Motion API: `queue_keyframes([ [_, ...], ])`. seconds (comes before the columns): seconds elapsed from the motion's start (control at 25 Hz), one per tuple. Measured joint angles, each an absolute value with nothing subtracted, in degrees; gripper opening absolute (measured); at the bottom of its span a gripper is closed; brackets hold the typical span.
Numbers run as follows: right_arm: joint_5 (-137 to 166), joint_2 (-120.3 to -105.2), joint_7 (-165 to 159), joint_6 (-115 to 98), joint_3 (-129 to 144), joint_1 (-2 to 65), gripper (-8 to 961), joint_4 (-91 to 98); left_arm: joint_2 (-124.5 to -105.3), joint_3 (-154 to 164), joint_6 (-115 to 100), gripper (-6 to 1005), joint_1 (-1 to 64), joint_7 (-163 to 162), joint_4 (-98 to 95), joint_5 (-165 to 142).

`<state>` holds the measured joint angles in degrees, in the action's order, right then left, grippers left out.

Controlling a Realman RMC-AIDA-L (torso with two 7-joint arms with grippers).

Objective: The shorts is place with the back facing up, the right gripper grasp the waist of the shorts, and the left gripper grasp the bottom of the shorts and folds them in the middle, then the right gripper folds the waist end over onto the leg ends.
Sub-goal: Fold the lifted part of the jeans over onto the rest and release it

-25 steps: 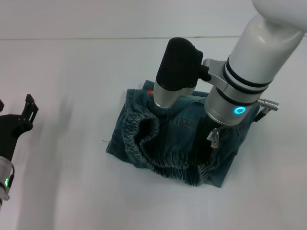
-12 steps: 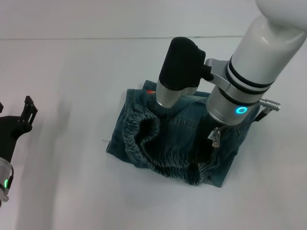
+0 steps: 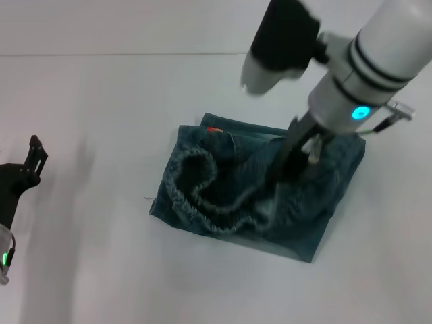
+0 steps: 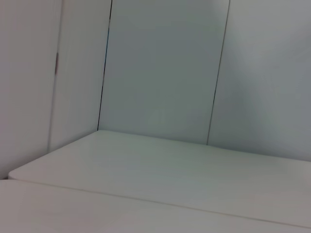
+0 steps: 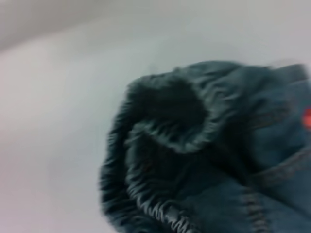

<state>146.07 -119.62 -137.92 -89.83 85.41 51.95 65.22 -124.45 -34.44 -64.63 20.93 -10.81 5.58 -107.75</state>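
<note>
A plain white desk [image 3: 101,256] runs under a pale panelled wall, and the shorts [image 3: 256,202] lie on it as a compact folded bundle. They already look folded in 2 along the middle. The waist end [image 3: 202,185], its ruffled band curled open, sits on the near-left part of the bundle, and a small orange patch [image 3: 214,129] peeps out at the far edge, so the leg ends seem to lie beneath. My right gripper [image 3: 287,165] reaches down onto the right half of the shorts; my jaws there are pinching cloth. My left gripper [image 3: 30,162] waits well to the left of the shorts, jaws parted and holding nothing. I judge a new move of the cloth only just begun.
</note>
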Motion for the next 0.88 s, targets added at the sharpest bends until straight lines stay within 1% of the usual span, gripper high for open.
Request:
queue_keyframes([
  [0.24,147.71,-119.46,-134.46,-89.32,75.58,51.98,43,67.55,-124.36,-35.06,-64.62,794,20.77,-10.81,5.53,-107.75],
  [0.44,146.97,-119.44,-131.14,-84.98,69.46,52.48,43,67.51,-124.36,-35.12,-64.59,794,20.85,-10.81,5.53,-107.75],
  [0.68,143.71,-119.77,-128.66,-77.08,69.75,52.71,39,65.08,-124.36,-35.75,-64.59,794,21.28,-10.81,5.53,-107.75],
  [0.88,142.02,-120.05,-128.10,-69.22,73.78,53.18,54,59.94,-124.36,-35.83,-64.59,794,21.42,-10.81,5.53,-107.76],
])
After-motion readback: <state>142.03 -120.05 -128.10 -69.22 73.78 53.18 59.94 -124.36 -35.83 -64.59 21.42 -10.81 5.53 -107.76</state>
